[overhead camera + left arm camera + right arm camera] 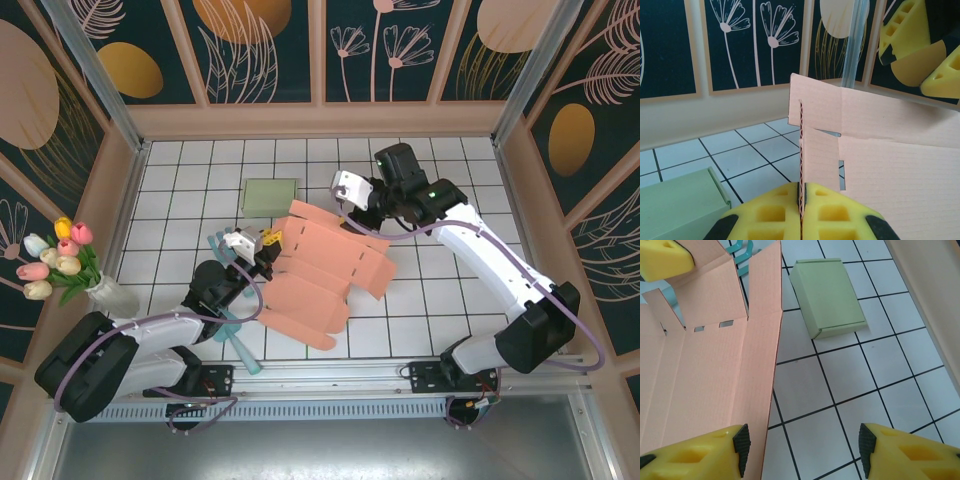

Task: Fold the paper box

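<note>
The paper box (320, 272) is a salmon-pink corrugated cardboard blank, lying mostly flat in the middle of the white tiled table with some flaps raised. My left gripper (268, 243) is at its left side, shut on the edge of an upright flap. In the left wrist view the yellow pads (775, 215) pinch that flap's corrugated edge on the paper box (900, 165). My right gripper (345, 212) hovers over the blank's far edge. It stands open (802, 452), its left finger above the edge panel of the paper box (710, 375), with only tile between the jaws.
A closed pale green box (270, 196) (830, 297) lies just beyond the blank's far left corner. Teal plastic pieces (235, 330) lie under the left arm. A vase of tulips (60, 265) stands at the left wall. Panelled walls enclose the table.
</note>
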Motion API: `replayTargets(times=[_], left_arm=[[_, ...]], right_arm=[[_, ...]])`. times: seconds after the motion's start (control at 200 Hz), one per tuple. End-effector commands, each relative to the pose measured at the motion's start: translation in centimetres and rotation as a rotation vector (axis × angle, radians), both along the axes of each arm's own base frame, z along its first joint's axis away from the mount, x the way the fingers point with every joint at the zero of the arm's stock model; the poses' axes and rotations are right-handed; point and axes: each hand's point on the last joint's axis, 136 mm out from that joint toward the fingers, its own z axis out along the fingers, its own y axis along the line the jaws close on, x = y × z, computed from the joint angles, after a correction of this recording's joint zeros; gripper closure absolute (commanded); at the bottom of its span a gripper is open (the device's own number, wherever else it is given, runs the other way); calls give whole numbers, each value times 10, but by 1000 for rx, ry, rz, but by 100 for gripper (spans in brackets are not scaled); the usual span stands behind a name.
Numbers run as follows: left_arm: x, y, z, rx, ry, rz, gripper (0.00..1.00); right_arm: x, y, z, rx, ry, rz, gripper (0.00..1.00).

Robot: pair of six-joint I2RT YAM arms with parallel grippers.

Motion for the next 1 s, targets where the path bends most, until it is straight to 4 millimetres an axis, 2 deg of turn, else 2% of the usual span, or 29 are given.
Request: replayTargets(times=[0.0,0.14,0.32,0.581,0.841,0.996], left_arm=[[0,-2,24,-53,-60,-4,100],[0,-1,26,-57,-65,-4,100],[0,-1,25,-57,-63,-2,100],[1,1,25,-59,-62,7,100],[5,0,19,-43,-51,18,100],[5,2,21,-52,-55,29,100]], right_arm=[[-8,-2,-29,-51,88,-3,38],[-9,-1,-46,-81,145,6,43],[-13,1,-51,-105,208,29,65],[-25,-10,-63,-177,265,44,69],[-34,-16,-59,-193,279,60,83],[-39,-19,-66,-213,288,69,92]])
